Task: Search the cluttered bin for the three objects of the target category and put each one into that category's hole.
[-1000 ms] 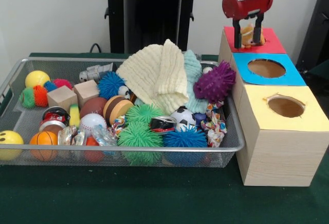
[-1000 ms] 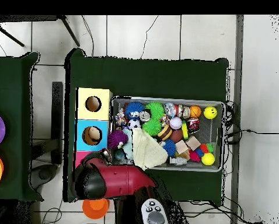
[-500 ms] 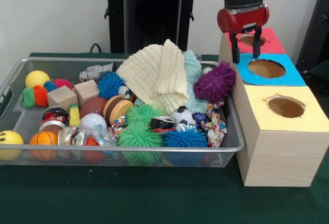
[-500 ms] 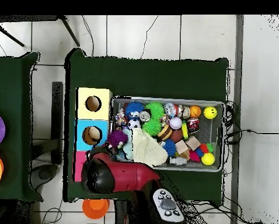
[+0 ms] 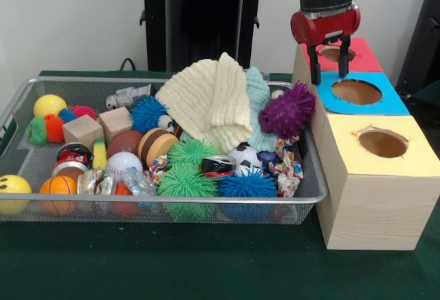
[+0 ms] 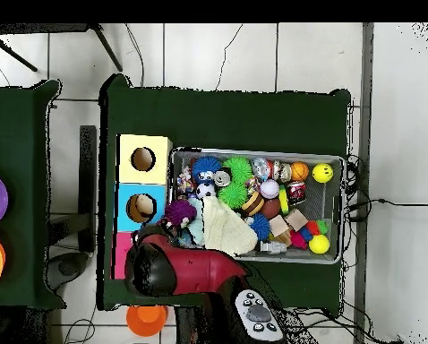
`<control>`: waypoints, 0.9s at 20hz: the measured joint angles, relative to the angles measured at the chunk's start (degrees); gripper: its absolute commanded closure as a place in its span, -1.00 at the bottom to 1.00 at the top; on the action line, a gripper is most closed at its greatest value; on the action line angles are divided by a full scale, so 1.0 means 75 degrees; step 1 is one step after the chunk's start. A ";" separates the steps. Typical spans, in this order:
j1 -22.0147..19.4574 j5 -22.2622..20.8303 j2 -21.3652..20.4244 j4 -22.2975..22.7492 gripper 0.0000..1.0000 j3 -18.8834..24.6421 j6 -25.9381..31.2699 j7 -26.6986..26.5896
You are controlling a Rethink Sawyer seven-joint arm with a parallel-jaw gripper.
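Observation:
My red and black gripper (image 5: 330,76) hangs open and empty over the wooden box, above the line where the red panel (image 5: 361,59) meets the blue panel (image 5: 392,100). The red hole (image 5: 337,54) shows just behind its fingers (image 5: 315,66). The blue hole (image 5: 356,91) and the yellow hole (image 5: 382,142) lie nearer the front. The wire bin (image 5: 165,200) is full of toys: a purple spiky ball (image 5: 287,111), green spiky balls (image 5: 187,179), a soccer ball (image 5: 244,155) and a basketball (image 5: 58,186). In the overhead view the red arm (image 6: 186,269) hides the gripper.
A pale yellow cloth (image 5: 210,100) is heaped over the middle of the bin and covers what lies beneath it. Wooden blocks (image 5: 82,129) and yellow balls (image 5: 12,190) sit at the bin's left end. The box (image 6: 144,184) stands against the bin's (image 6: 334,161) short side.
One second ago the gripper held an orange-yellow object over the red hole. That object is gone from the fingers, and the gripper has moved down and shifted slightly toward the bin.

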 measured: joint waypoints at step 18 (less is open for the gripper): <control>0.0310 0.0243 -0.0896 0.0001 -1.00 -0.0444 0.2496 0.0000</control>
